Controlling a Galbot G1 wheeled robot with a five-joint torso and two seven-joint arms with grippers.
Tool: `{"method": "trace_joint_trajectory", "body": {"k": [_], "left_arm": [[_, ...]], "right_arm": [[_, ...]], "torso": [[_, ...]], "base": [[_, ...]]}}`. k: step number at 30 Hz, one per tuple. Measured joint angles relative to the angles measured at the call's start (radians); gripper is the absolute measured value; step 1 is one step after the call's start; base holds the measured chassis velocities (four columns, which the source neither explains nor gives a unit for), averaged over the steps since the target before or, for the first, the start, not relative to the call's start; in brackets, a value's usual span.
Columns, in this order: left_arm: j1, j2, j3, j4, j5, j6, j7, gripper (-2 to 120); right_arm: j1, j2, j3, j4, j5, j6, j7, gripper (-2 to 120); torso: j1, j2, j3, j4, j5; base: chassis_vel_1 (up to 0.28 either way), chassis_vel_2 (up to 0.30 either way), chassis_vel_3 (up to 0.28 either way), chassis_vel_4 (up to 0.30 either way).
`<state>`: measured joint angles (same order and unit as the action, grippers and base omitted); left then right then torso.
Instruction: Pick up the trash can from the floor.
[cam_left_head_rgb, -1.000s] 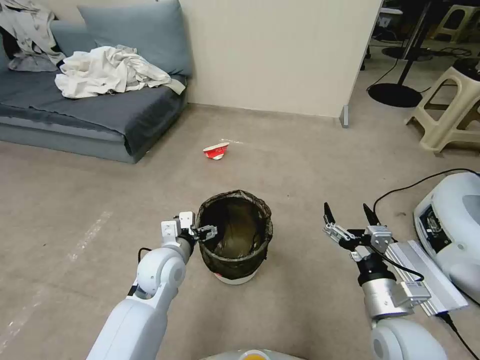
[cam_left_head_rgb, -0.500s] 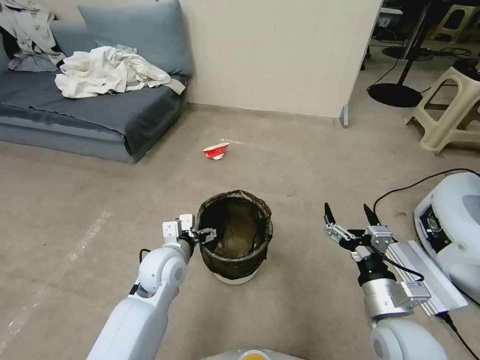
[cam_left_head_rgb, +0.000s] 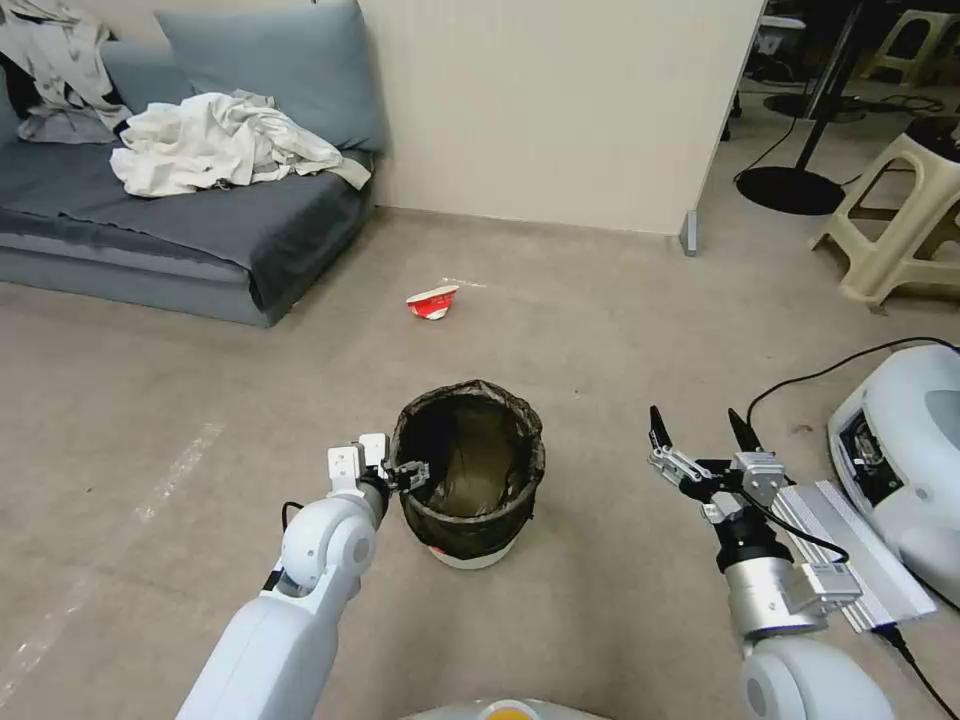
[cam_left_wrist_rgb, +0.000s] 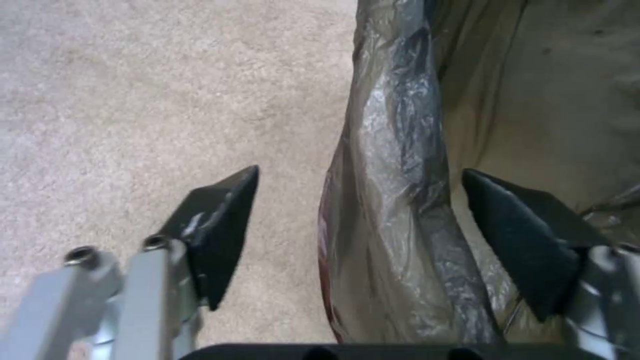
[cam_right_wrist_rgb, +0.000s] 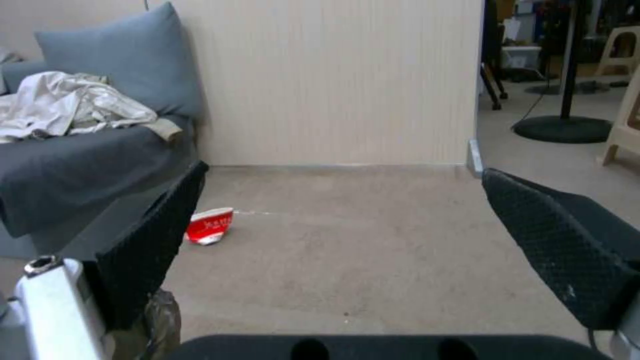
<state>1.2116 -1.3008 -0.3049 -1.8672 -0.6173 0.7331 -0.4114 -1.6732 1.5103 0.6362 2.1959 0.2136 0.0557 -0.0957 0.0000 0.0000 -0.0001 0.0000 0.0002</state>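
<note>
The trash can (cam_left_head_rgb: 478, 522), a small white bin lined with a dark bag, stands upright on the floor (cam_left_head_rgb: 600, 330) just ahead of me. My left gripper (cam_left_head_rgb: 410, 472) is open and straddles the can's left rim. In the left wrist view the bag-covered rim (cam_left_wrist_rgb: 393, 200) runs between the left gripper's (cam_left_wrist_rgb: 360, 171) fingers, one outside over the floor and one inside the can. Neither pad touches the rim. My right gripper (cam_left_head_rgb: 694, 420) hangs open to the right of the can, holding nothing; in its own wrist view the right gripper (cam_right_wrist_rgb: 345, 170) faces the wall.
A crushed red-and-white cup (cam_left_head_rgb: 432, 301) lies on the floor beyond the can. A grey sofa (cam_left_head_rgb: 200, 230) with crumpled cloth is at far left. A beige stool (cam_left_head_rgb: 900, 230) and a white machine (cam_left_head_rgb: 900, 440) with a cable stand at right.
My left gripper has sunk a little lower over the can's left rim. The can and the right arm have not moved.
</note>
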Motion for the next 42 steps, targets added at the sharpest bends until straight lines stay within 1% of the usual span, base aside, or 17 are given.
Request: {"method": "trace_joint_trajectory", "body": {"k": [1, 2, 3, 5, 6, 8, 10, 11, 13, 14, 15, 18, 19, 22, 35, 39, 42], "left_arm": [[0.0, 0.0, 0.0, 0.001, -0.001, 0.0, -0.001, 68], [0.0, 0.0, 0.0, 0.001, -0.001, 0.0, -0.001, 68], [0.0, 0.001, 0.0, 0.002, -0.001, 0.0, -0.003, 65], [0.001, 0.001, 0.002, 0.003, -0.005, -0.001, -0.008, 56], [0.001, 0.001, 0.002, 0.003, -0.005, -0.001, -0.008, 56], [0.001, -0.001, 0.004, 0.006, -0.009, -0.001, -0.017, 48], [0.001, -0.004, 0.006, 0.01, -0.012, -0.002, -0.024, 37], [0.001, -0.004, 0.006, 0.01, -0.012, -0.002, -0.024, 37], [0.002, -0.008, 0.006, 0.016, -0.012, -0.002, -0.028, 27], [0.002, -0.01, 0.006, 0.017, -0.012, -0.002, -0.03, 25], [0.002, -0.01, 0.006, 0.017, -0.012, -0.002, -0.03, 25], [0.004, -0.016, 0.006, 0.024, -0.012, -0.003, -0.037, 9], [0.004, -0.017, 0.006, 0.025, -0.013, -0.003, -0.038, 7], [0.006, -0.02, 0.006, 0.027, -0.013, -0.003, -0.037, 3], [0.015, -0.034, -0.001, 0.024, -0.015, -0.003, -0.039, 3], [0.016, -0.044, -0.007, 0.012, -0.031, -0.003, -0.047, 3], [0.023, -0.053, -0.018, -0.013, -0.064, 0.001, -0.061, 1]], "right_arm": [[0.0, 0.0, 0.0, 0.0, 0.0, 0.0, 0.0, 100], [0.0, 0.0, 0.0, 0.0, 0.0, 0.0, 0.0, 100], [0.0, 0.0, 0.0, 0.0, 0.0, 0.0, 0.0, 100], [0.0, 0.0, 0.0, 0.0, 0.0, 0.001, 0.0, 100], [0.0, 0.0, 0.0, 0.0, 0.0, 0.001, 0.0, 100], [0.0, 0.0, 0.0, -0.001, 0.0, 0.001, 0.001, 100], [-0.001, 0.001, 0.001, -0.002, 0.0, 0.003, 0.001, 100], [-0.001, 0.001, 0.001, -0.002, 0.0, 0.003, 0.001, 100], [-0.002, 0.002, 0.001, -0.006, 0.0, 0.007, 0.001, 100], [-0.003, 0.002, 0.001, -0.006, 0.0, 0.008, 0.001, 100], [-0.003, 0.002, 0.001, -0.006, 0.0, 0.008, 0.001, 100], [-0.003, 0.001, 0.001, -0.011, 0.0, 0.013, 0.001, 100], [-0.003, 0.001, 0.001, -0.013, 0.0, 0.015, 0.001, 100], [-0.003, 0.001, 0.001, -0.015, 0.0, 0.016, 0.001, 100], [-0.002, -0.001, 0.0, -0.022, -0.001, 0.021, 0.001, 100], [-0.002, -0.002, 0.0, -0.023, -0.001, 0.022, 0.001, 100], [-0.002, -0.005, 0.002, -0.023, -0.001, 0.022, 0.002, 100]], "torso": [[0.0, 0.0, 0.0, 0.0, 0.0], [0.0, 0.0, 0.0, 0.0, 0.0], [0.0, 0.0, 0.0, 0.0, 0.0], [0.0, 0.0, 0.0, 0.0, 0.0], [0.0, 0.0, 0.0, 0.0, 0.0], [0.0, 0.0, 0.0, 0.0, 0.0001], [0.0, 0.0, 0.0, 0.0001, 0.0002], [0.0, 0.0, 0.0, 0.0001, 0.0002], [0.0, 0.0, 0.0, 0.0001, 0.0004], [0.0, 0.0, 0.0, 0.0001, 0.0004], [0.0, 0.0, 0.0, 0.0001, 0.0004], [0.0, 0.0, 0.0, 0.0002, 0.0005], [0.0, 0.0, 0.0, 0.0001, 0.0003], [0.0, 0.0, 0.0, 0.0, 0.0002], [0.0, 0.0, 0.0, 0.0, -0.0001], [0.0, 0.0, 0.0, -0.0002, -0.0008], [0.0, 0.0, 0.0, -0.0002, -0.0012]], "base": [[0.0, 0.0, 0.0, 0.0], [0.0, 0.0, 0.0, 0.0], [0.0, 0.0, 0.0, 0.0], [0.0, 0.0, 0.0, 0.0], [0.0, 0.0, 0.0, 0.0], [0.0, 0.0, 0.0, 0.0], [0.0, 0.0, 0.0, 0.0], [0.0, 0.0, 0.0, 0.0], [0.0, 0.0, 0.0, 0.0], [0.0, 0.0, 0.0, 0.0], [0.0, 0.0, 0.0, 0.0], [0.0, 0.0, 0.0, 0.0], [0.0, 0.0, 0.0, 0.0], [0.0, 0.0, 0.0, 0.0], [0.0, 0.0, 0.0, 0.0], [0.0, 0.0, 0.0, 0.0], [0.0, 0.0, 0.0, 0.0]]}}
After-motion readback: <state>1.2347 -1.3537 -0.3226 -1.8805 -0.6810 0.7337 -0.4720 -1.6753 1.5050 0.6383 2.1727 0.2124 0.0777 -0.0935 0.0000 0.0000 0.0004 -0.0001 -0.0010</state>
